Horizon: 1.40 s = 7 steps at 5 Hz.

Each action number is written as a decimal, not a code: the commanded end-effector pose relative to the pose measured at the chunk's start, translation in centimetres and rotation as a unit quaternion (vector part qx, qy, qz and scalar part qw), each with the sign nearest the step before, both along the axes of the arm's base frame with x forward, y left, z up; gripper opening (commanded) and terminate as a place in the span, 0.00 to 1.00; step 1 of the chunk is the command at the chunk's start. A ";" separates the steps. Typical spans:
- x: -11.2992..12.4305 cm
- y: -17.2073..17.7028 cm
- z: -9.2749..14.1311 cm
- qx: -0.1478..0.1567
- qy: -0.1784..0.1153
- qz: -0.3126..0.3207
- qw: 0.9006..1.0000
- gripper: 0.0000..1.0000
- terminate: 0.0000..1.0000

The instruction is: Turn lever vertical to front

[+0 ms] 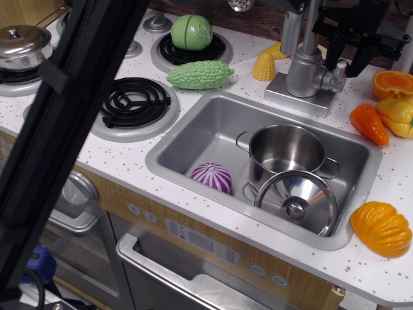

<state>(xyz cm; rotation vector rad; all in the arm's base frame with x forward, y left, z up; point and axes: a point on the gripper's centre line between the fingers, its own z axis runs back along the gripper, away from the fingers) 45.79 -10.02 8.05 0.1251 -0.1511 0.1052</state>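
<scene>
A black robot gripper [347, 59] straddles the short silver-grey paddle lever [342, 64], tipped forward beside the cylindrical steel faucet body [304, 72], fingers apart, seemingly not yet clamped; the forward turn seems well under way.

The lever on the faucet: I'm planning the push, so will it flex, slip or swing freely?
The lever looks rigid, so flexing seems unlikely. Its smooth silver finish may let the claw slide. Joined to the faucet body by a side stub, it probably pivots only.

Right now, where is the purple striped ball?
In the only view, the purple striped ball lies inside the grey metal sink, at its front left, just left of the steel pot and its round lid.
</scene>
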 end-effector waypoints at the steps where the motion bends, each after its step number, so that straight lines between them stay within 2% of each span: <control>1: 0.1 -1.2 1.6 -0.033 -0.023 -0.009 0.999 0.00 0.00; 2: -0.2 -1.4 0.8 -0.045 -0.016 -0.009 0.999 0.00 0.00; 3: -0.3 -1.7 -0.2 -0.045 -0.013 -0.017 0.999 0.00 0.00; 5: -0.6 -1.5 -2.3 -0.051 -0.030 -0.015 0.998 0.00 0.00; 6: -0.5 -1.4 -2.4 -0.049 -0.027 -0.019 0.998 0.00 0.00; 7: -0.4 -1.4 -1.3 -0.044 -0.017 -0.025 0.999 1.00 1.00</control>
